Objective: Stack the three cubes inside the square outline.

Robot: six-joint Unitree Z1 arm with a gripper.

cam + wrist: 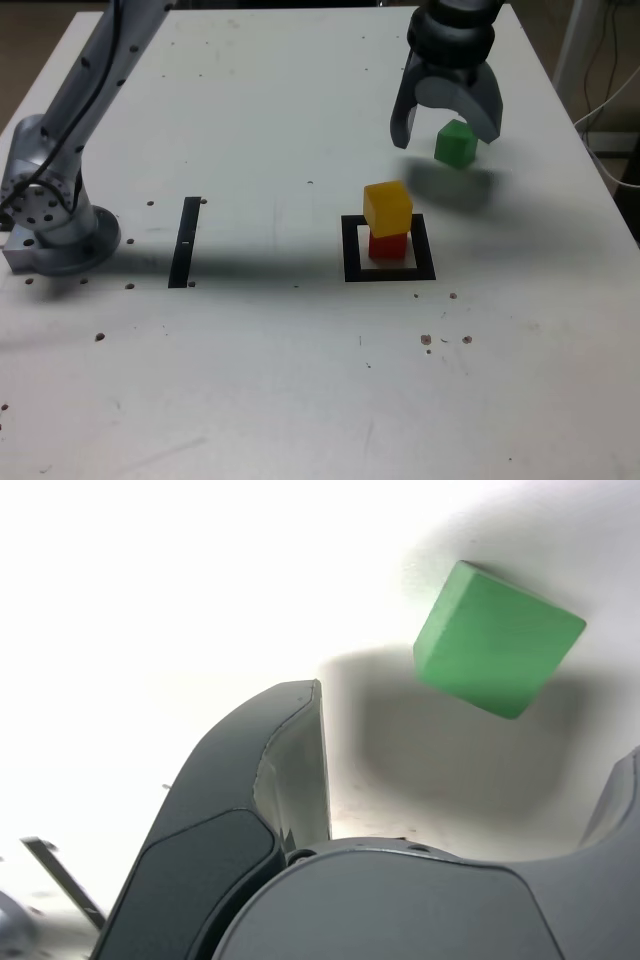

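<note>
within the square outline (352, 250): one red cube (387, 247), with one yellow cube (388, 209) stacked on it, the upper one set at a slight twist. on the bare counter (250, 400), well apart from that pair, toward the exterior view's upper right: one green cube (456, 144), resting singly, ungripped. one tool (446, 125), fingers spread wide, nothing between them, poised above and near the green piece. progress, as judged: two of three placed; outstanding, the green cube, to be gripped, lifted and set atop the yellow.
</note>
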